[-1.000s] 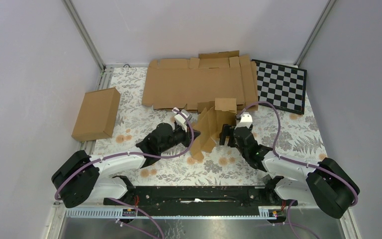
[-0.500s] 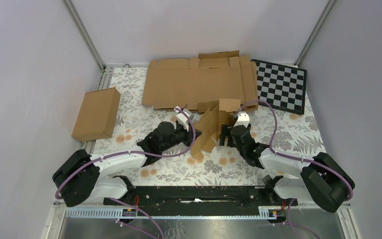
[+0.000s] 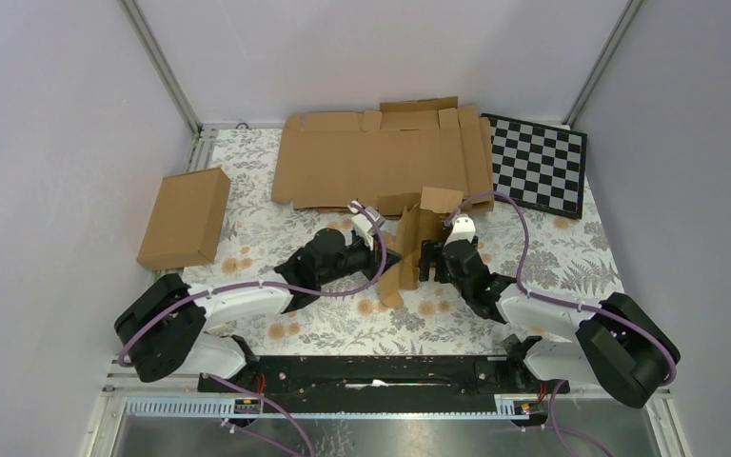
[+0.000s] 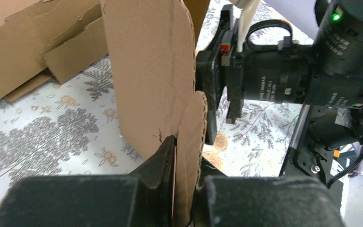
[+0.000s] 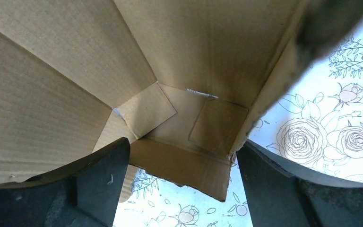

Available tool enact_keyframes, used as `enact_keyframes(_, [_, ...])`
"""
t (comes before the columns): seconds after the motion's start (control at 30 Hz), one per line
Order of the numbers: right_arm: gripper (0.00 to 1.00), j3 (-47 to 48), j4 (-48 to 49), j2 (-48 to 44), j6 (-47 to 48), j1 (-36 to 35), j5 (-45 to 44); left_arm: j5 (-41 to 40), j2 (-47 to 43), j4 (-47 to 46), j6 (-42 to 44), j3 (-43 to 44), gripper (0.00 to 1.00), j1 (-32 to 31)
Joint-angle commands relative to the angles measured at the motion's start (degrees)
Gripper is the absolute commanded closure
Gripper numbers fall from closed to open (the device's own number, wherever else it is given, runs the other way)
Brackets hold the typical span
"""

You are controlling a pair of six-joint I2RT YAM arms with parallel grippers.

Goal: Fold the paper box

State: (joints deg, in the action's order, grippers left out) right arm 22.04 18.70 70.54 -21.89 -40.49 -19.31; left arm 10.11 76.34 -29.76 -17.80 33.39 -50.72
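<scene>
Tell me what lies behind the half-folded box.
Behind the half-folded box lie flat cardboard sheets, a checkerboard to their right. The box covers part of their near edge.

Paper box [image 3: 407, 243] showing plain brown cardboard, table cover [image 3: 571, 257] showing grey leaves and orange blossoms on white, checkerboard [image 3: 538, 164] showing black-and-white squares.

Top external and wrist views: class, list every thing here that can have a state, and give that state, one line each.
paper box: partly folded, standing upright between the grippers
left gripper: shut on a flap of the paper box
right gripper: open, cardboard between its spread fingers
brown box: closed, lying flat
cardboard sheets: unfolded, lying flat
checkerboard: lying flat
</scene>
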Motion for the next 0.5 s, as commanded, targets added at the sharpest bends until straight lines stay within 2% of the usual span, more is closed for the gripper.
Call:
enact_keyframes(0.0, [0.11,-0.49,2.42,-0.79,-0.03,0.12,3.63,5.20,2.93,-3.17,-1.76,3.34,0.93,-1.41])
enact_keyframes(0.13, [0.16,-0.78,2.48,-1.23,0.09,0.07,3.72,4.81,3.12,-2.92,-1.47,3.42,0.93,-1.48])
enact_keyframes(0.47, [0.13,-1.02,2.47,-1.62,0.26,0.18,3.85,6.03,3.74,-2.07,-1.27,4.20,0.93,-1.42])
